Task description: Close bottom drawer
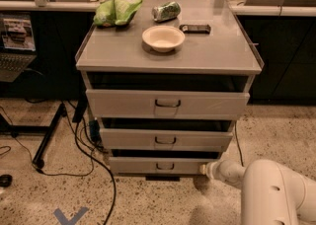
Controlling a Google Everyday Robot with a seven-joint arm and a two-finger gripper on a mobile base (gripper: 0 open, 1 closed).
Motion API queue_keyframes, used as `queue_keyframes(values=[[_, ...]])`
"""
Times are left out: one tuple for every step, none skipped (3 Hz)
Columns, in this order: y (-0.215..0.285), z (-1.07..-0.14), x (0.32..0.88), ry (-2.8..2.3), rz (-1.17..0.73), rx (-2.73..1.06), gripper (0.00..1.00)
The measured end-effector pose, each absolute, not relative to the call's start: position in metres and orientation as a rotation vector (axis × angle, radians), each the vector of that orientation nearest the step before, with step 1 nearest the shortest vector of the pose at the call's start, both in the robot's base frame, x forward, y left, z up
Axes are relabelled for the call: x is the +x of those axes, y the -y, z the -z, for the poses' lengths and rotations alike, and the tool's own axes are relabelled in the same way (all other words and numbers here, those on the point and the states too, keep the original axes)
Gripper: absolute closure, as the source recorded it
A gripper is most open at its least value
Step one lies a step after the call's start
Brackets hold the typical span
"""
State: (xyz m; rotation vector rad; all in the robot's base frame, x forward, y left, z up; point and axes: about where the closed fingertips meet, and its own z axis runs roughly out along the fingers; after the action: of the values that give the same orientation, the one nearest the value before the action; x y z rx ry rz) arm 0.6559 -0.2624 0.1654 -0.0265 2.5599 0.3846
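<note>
While the white arm point(276, 194) reaches in from 4 o'clock of the frame, the gripper point(204, 168) sits low against the right end of the bottom drawer point(148, 166). It seems to touch the panel's edge, but whether it is spread or pressed together I cannot tell. The bottom drawer lies at 6 o'clock of the grey cabinet, just above the speckled floor, and its small dark handle point(164, 167) is centred on the front. A dark gap shows above its front panel. Directly above it are the middle drawer point(128, 139) and the taller top drawer point(123, 103), each with a shadowed slot over it.

On the cabinet top point(222, 54) a pale bowl point(163, 37) stands near the centre. A green bag point(116, 11) lies at its 10 o'clock, a can point(166, 11) on its side at 12, and a flat dark device point(195, 28) at 2. Black cables point(94, 160) trail over the floor at the cabinet's 8 o'clock.
</note>
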Motion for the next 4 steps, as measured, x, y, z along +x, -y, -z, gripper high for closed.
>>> queue_keyframes(values=[[0.263, -0.163, 0.668, -2.549, -0.397, -0.002, 1.00], [0.262, -0.143, 0.643, -2.596, -0.452, 0.005, 1.00], [0.263, -0.127, 0.597, -2.630, -0.540, 0.060, 1.00], [0.267, -0.126, 0.593, -2.630, -0.542, 0.073, 0.81]])
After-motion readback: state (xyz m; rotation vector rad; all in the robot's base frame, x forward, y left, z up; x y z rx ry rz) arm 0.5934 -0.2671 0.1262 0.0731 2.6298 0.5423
